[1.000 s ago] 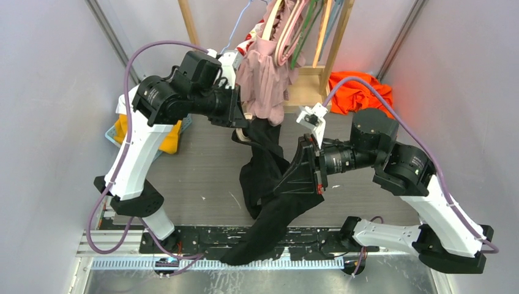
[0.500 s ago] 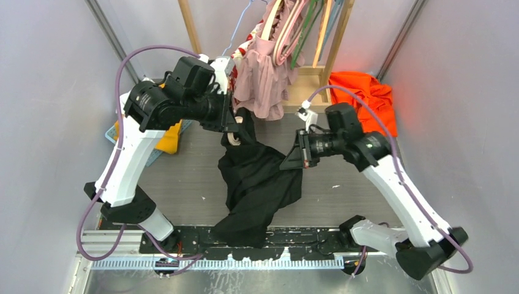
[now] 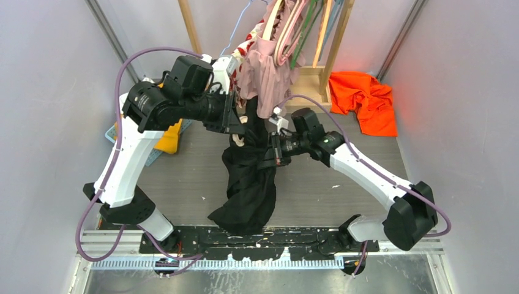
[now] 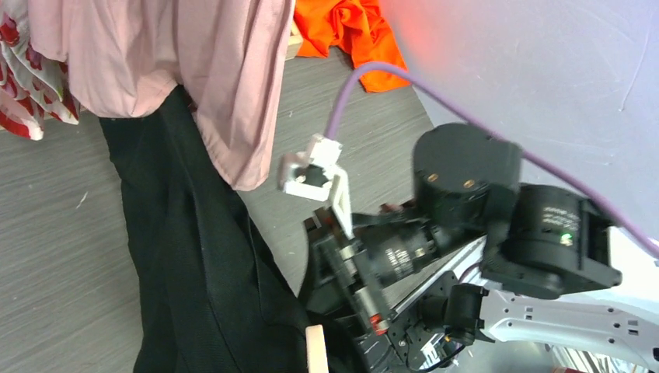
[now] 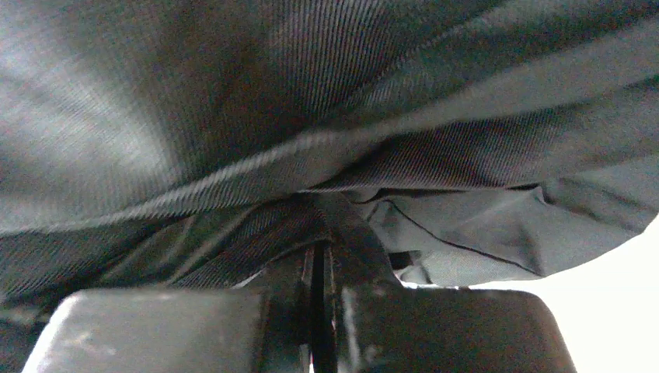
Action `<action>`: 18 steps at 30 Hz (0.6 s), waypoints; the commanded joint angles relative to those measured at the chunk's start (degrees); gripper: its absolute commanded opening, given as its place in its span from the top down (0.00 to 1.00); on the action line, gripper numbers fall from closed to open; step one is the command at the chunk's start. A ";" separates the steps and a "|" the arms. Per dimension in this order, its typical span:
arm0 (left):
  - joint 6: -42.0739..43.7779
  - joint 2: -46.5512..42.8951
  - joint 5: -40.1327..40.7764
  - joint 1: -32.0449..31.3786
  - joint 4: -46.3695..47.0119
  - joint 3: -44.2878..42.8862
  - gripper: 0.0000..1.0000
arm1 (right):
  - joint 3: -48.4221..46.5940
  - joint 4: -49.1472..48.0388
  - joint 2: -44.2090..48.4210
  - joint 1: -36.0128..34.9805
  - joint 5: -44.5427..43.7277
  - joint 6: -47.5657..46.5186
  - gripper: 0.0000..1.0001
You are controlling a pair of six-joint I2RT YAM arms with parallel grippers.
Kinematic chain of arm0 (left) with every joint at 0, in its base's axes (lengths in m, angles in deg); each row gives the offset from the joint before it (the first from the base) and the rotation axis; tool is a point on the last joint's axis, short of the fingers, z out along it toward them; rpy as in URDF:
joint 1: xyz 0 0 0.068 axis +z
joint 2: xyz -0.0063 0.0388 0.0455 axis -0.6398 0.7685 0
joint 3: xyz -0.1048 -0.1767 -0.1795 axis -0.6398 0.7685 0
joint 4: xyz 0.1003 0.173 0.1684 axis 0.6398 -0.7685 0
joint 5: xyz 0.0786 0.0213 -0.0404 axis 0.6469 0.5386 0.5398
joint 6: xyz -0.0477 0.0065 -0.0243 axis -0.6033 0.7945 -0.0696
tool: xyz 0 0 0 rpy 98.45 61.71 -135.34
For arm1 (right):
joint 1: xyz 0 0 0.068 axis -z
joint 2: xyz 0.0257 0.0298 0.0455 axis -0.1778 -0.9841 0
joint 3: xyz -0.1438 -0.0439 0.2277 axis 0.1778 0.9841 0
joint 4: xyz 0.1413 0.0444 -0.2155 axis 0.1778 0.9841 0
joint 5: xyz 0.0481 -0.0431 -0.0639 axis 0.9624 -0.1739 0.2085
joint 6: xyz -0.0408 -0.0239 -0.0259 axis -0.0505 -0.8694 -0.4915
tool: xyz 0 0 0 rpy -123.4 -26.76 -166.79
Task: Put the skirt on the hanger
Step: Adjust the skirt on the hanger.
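Black skirt (image 3: 251, 177) hangs in a long narrow drape mid-workspace, top end just below the pink garment (image 3: 260, 79) on the wooden rack (image 3: 335, 43), lower end bunched by the near edge of the tabletop (image 3: 196, 177).

Left pincer (image 3: 237, 125) sits at the skirt's top. A cream hanger (image 3: 237, 140) shows just beneath it, partly wrapped in black fabric. Its jaws are nearly together.

Right pincer (image 3: 269, 153) is at the skirt's right side. Its wrist view shows the fingers (image 5: 353, 241) clamped on a fold of skirt.

Orange cloth (image 3: 364, 98) lies far right, well apart.
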 commanded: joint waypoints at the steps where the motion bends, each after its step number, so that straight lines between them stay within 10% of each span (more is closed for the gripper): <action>1: -2.50 -2.70 -7.35 -0.28 4.73 -1.59 0.93 | 2.79 -10.57 -1.60 -2.02 -9.71 3.58 0.97; 8: -3.12 -4.33 -9.85 -0.36 6.83 2.86 0.93 | 8.71 -14.40 -1.49 -2.90 -14.91 3.99 0.93; 14: -2.69 -6.50 -8.92 -0.95 5.48 8.54 0.93 | 8.78 -7.35 4.76 -3.85 -12.66 -0.77 0.56; 18: -2.88 -8.16 -7.01 -1.96 4.33 14.64 0.93 | 7.51 -2.53 9.28 -3.88 -11.68 -2.09 0.51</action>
